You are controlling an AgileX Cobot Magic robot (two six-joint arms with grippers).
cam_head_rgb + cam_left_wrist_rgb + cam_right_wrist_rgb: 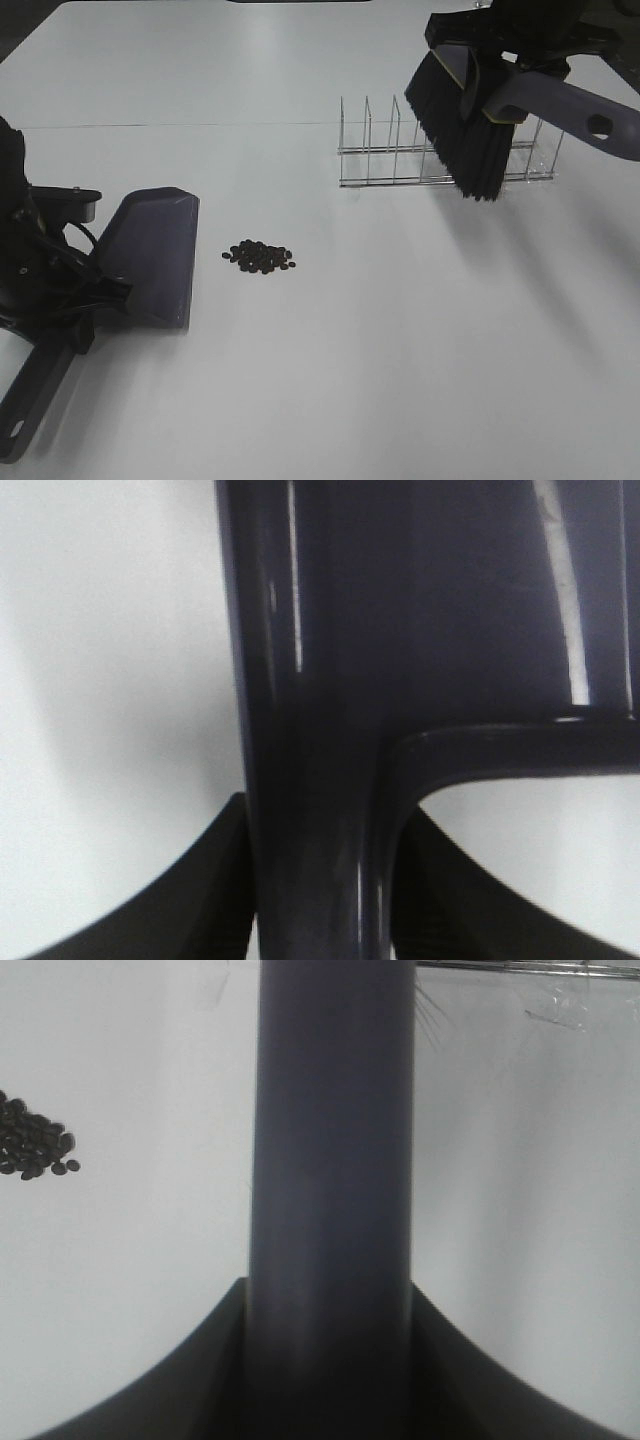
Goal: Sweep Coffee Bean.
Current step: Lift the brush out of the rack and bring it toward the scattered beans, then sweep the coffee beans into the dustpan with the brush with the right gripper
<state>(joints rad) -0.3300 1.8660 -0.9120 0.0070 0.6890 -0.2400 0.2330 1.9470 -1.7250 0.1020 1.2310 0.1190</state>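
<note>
On table (400, 350): 1 dustpan (150, 255), 1 coffee bean pile (260, 256).

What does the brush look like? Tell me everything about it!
The brush has a thick block of black bristles, a thin yellow-green strip above them, and a grey, plastic-looking handle with a hole at its end. The right gripper is shut on the handle, holding the brush tilted, bristles down, by the wire rack, away from the beans. Whether the bristles touch the rack is unclear.
</note>
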